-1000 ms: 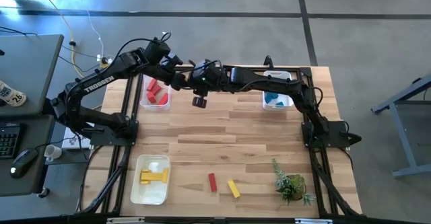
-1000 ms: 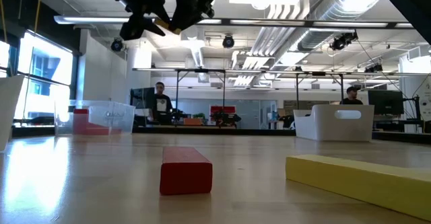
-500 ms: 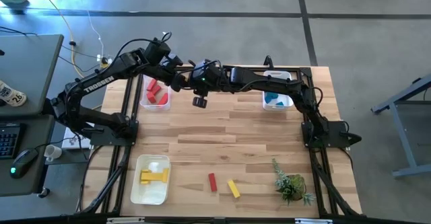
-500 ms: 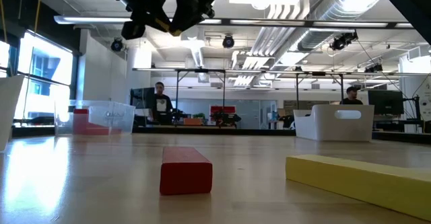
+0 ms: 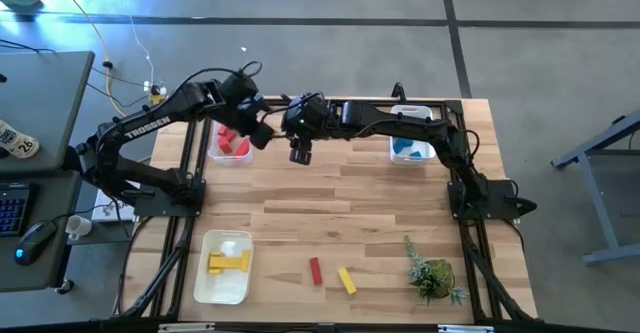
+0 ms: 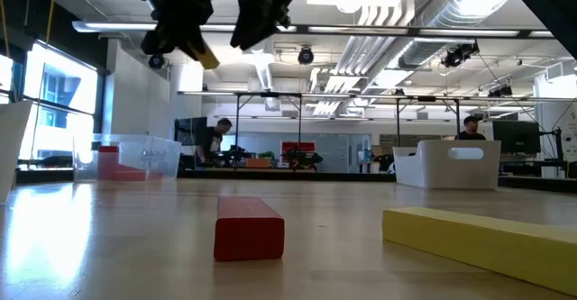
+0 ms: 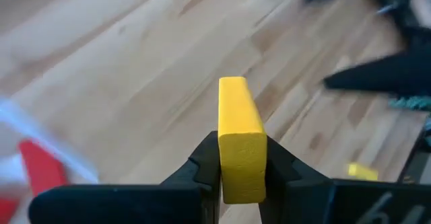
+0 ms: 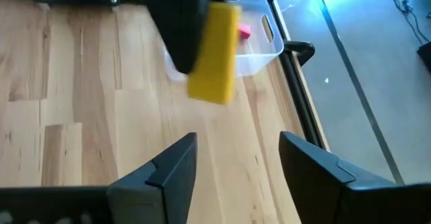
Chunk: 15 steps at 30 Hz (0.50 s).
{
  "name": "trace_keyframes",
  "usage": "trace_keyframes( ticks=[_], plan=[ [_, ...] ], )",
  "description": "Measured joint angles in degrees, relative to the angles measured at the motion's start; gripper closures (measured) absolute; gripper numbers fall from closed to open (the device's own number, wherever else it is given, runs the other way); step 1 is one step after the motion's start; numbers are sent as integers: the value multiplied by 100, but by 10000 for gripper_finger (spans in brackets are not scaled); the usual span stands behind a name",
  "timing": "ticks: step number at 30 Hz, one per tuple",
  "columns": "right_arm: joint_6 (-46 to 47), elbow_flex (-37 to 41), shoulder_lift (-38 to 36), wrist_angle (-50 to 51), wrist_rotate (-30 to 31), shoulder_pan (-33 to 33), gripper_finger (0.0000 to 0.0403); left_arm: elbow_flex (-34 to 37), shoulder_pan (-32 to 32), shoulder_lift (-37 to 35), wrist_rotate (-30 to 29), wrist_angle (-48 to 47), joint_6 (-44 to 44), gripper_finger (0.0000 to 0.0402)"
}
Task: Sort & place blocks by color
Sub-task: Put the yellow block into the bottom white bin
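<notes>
Having just passed over from the right gripper (image 8: 232, 173), now standing open, the yellow block (image 7: 239, 140) is sitting clamped in the left gripper (image 7: 241, 167) above the table's far side, awaiting its yellow tray (image 5: 200, 273).

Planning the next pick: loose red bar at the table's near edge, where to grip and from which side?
Red bar lies flat, long axis roughly front to back, the yellow bar apart on its right. Probably come straight down, jaws across the narrow width at mid-length; both long sides look clear.

Matt yellow block (image 7: 240, 140) in smooth black pincer (image 7: 241, 172) above pale, planked wooden table (image 5: 370, 198).
</notes>
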State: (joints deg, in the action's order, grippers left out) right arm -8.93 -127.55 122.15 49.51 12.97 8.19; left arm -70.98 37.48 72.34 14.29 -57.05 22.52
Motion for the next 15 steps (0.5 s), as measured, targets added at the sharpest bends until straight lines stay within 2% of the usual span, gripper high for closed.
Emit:
trace_keyframes(
  ticks=[6, 11, 15],
  plan=[
    [-7, 0, 0, 168, 2, 1, 207, 0, -527, -44, 124, -947, 20, 366],
    [-9, 0, 1, 197, 7, 50, 207, 0, -1277, -44, 380, -2034, 107, 366],
    [-9, 0, 2, 215, -54, 94, 206, 0, -1976, -44, 396, -2547, 471, 366]
  ],
)
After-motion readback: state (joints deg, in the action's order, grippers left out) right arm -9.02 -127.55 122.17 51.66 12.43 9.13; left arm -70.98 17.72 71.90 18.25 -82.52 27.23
